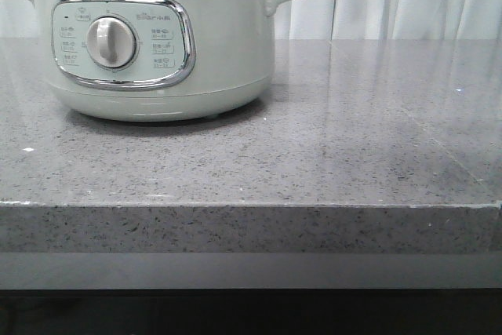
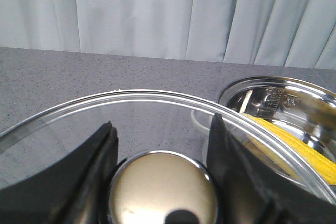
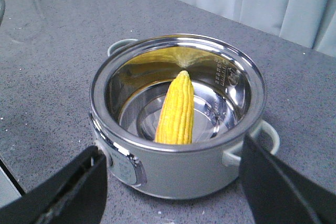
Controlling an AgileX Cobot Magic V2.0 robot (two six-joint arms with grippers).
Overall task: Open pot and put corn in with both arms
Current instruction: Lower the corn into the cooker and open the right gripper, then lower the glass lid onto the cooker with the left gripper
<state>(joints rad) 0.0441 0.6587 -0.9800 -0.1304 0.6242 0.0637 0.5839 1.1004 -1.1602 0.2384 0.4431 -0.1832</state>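
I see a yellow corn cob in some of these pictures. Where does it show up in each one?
Front view: the corn is not visible; only the outside of the pot shows.
Left wrist view: the corn lies in the open pot at the right edge, seen partly through the glass lid between the left hand's fingers.
Right wrist view: the corn leans inside the pot, mid-picture.
Shared landmark: the pot's metal rim.

Pot (image 1: pixel 220 45) pale mint green w/ chrome trim; corn (image 3: pixel 176 109) bright yellow; table (image 1: pixel 314 154) speckled grey.
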